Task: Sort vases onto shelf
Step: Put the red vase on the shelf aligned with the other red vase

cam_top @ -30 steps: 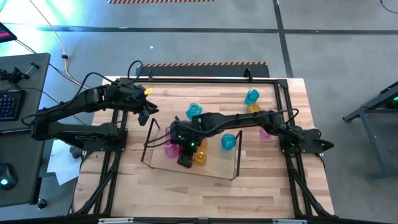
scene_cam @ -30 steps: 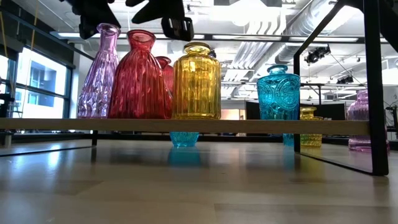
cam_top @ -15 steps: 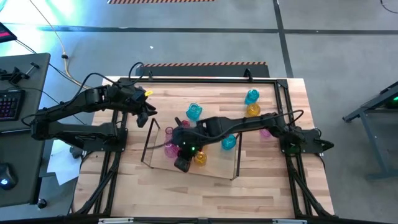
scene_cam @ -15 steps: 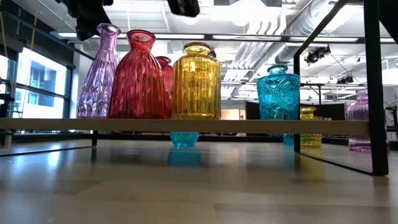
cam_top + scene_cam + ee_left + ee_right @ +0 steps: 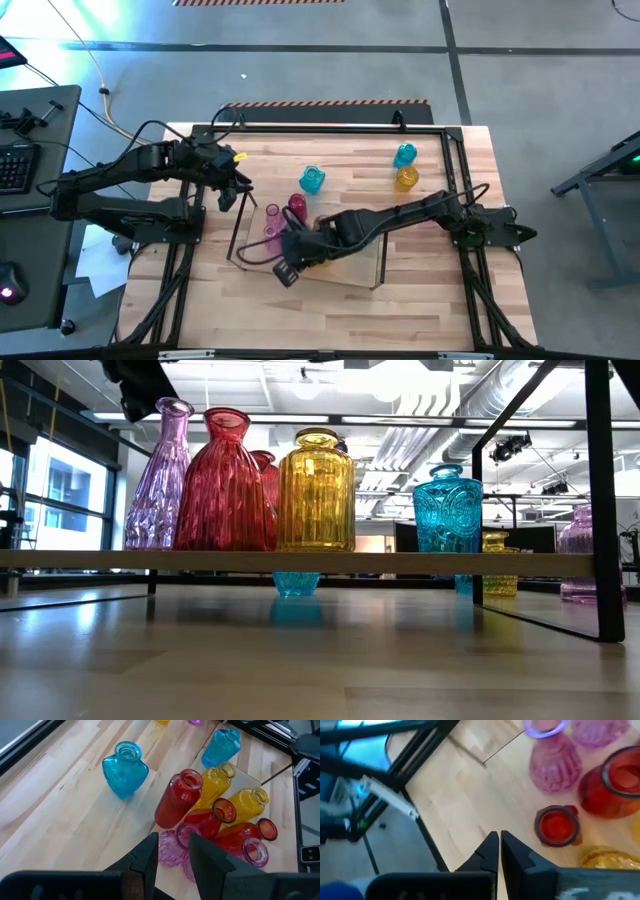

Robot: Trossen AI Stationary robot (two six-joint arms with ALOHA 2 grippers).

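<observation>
On the shelf (image 5: 330, 561), a wooden board with dark end frames (image 5: 238, 228), stand a purple vase (image 5: 158, 480), a red vase (image 5: 222, 485), a yellow vase (image 5: 316, 490) and a cyan vase (image 5: 447, 510), upright on their bases. My right gripper (image 5: 284, 272) hangs shut and empty above the shelf's near left corner, with pink and red vases (image 5: 556, 826) just beyond its fingers. My left gripper (image 5: 230, 190) waits by the shelf's far left end, narrowly open and empty, looking at the vase cluster (image 5: 181, 800).
Three vases stand on the bare table beyond the shelf: a cyan one (image 5: 313, 180), another cyan one (image 5: 404, 155) and a yellow one (image 5: 406, 178). A black metal frame (image 5: 330, 128) rims the table. My right arm (image 5: 400, 215) stretches across above the shelf.
My right gripper has drawn back from the vases on the shelf, rising out of the low view and moving toward the table's near left. The vases have kept their places.
</observation>
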